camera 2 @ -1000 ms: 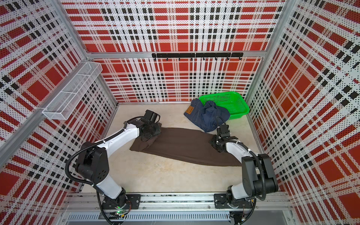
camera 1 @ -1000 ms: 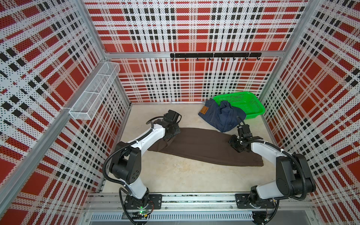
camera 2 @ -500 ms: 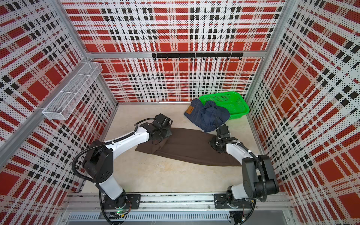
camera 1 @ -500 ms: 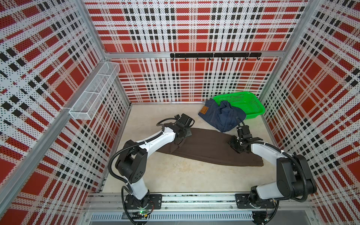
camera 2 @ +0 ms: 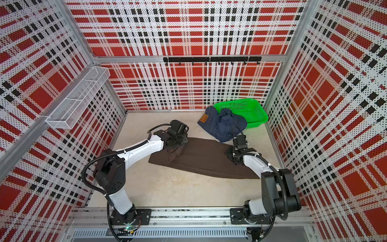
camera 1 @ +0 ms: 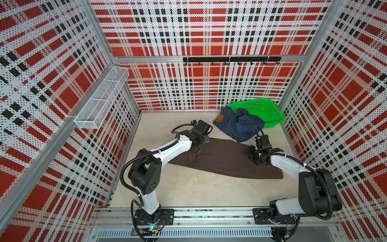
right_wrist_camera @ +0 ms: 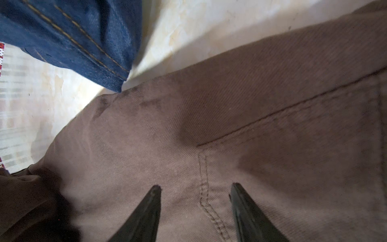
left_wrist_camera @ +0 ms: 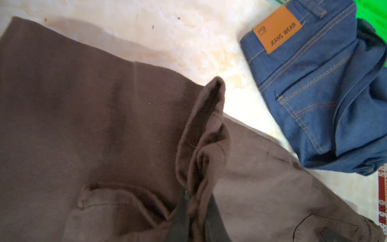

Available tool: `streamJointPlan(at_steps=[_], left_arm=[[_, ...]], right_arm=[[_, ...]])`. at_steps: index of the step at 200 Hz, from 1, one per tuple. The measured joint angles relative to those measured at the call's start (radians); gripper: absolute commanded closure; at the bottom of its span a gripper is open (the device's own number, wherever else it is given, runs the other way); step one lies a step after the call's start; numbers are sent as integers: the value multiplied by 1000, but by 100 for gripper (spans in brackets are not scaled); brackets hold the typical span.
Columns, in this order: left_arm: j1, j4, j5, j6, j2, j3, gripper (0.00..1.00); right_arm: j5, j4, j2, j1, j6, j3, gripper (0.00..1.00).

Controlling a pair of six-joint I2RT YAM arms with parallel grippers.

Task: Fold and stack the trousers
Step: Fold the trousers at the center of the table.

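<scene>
Pinched in the left tool (left_wrist_camera: 198,218), the brown trousers (camera 1: 226,161) could slide from under the half-spread right tool (right_wrist_camera: 195,188) at three o'clock.

Perforated wall panels printed in red, black and white plaid (camera 1: 209,31) close the cell on the left, far and right, set in bare aluminium frame posts (camera 1: 102,37). A white wire-mesh shelf tray (camera 1: 102,98) hangs on the left wall, and a black hook rail (camera 1: 230,59) runs along the far wall. The pale beige marbled tabletop (camera 1: 199,188) is evenly lit. A green plastic mesh basket (camera 1: 274,123) sits in its far right corner.
</scene>
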Motion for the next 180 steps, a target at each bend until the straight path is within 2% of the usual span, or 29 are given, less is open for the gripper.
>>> streamJointPlan(at_steps=[46, 139, 180], left_arm=[[-30, 8, 42, 0, 53, -32, 100], [-82, 14, 63, 0, 85, -3, 100], [-83, 19, 76, 0, 111, -3, 96]], right_arm=[[0, 0, 0, 0, 0, 0, 43], [0, 0, 0, 5, 3, 0, 43], [-1, 0, 0, 6, 3, 0, 43]])
